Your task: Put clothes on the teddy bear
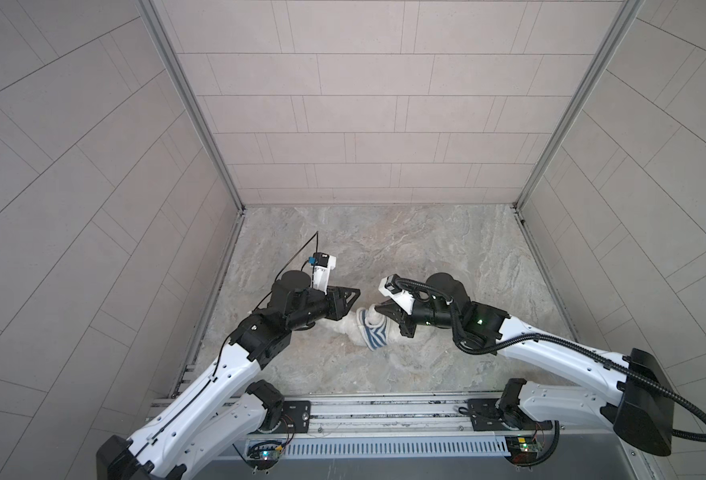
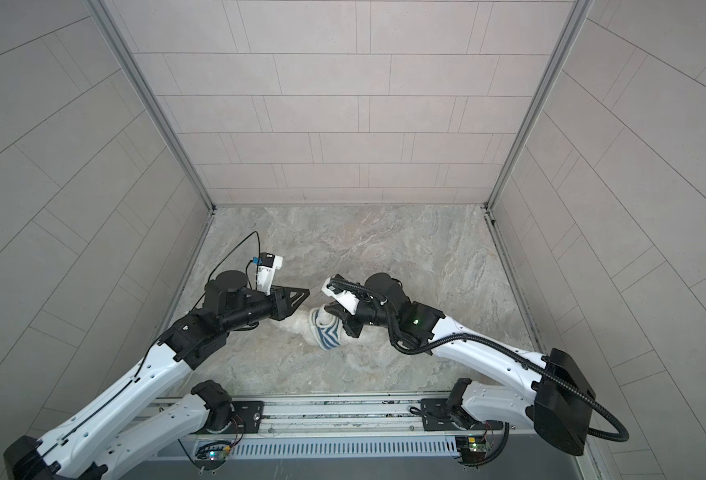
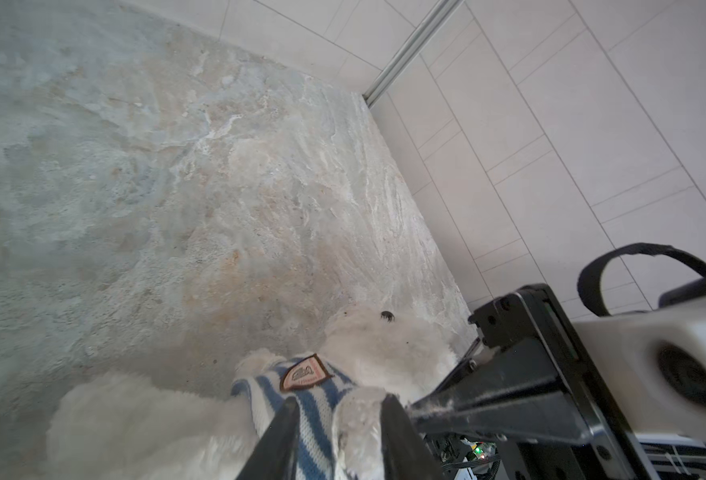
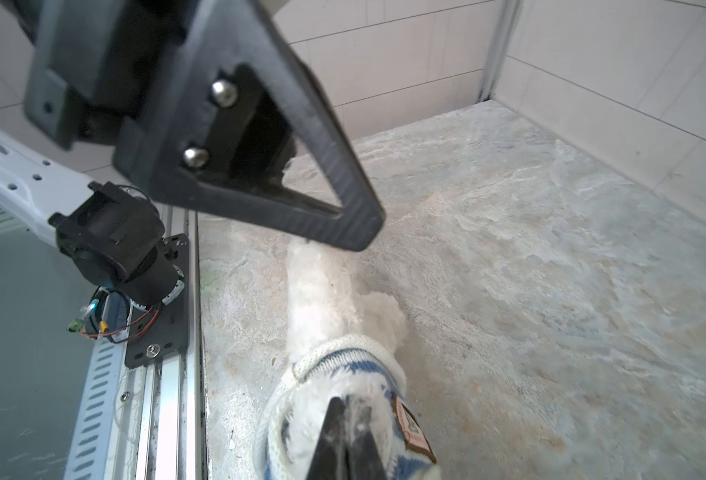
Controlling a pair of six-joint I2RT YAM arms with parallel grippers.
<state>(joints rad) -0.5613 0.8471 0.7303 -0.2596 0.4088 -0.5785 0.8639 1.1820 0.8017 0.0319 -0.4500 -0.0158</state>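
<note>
Top views, position: you have the teddy bear (image 1: 348, 328) lying on the stone-look table (image 1: 426, 249) between both arms, with the striped shirt (image 1: 375, 336) ringing its torso.
Top views, progress: shirt is on the body but bunched; judged left to do: pulling it straight.
Left wrist, fingers: left gripper (image 3: 338, 413) spread, clamping nothing.
Left wrist, label: shield badge (image 3: 303, 373) on the shirt; writing unreadable.
Right wrist, fingers: right gripper (image 4: 347, 419) clenched, pinching the teddy bear's fur at a shirt opening.

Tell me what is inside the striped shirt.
The teddy bear fills the striped shirt; white fur sticks out at its openings. Whether both arms are through the sleeves is hidden by the cloth.
</note>
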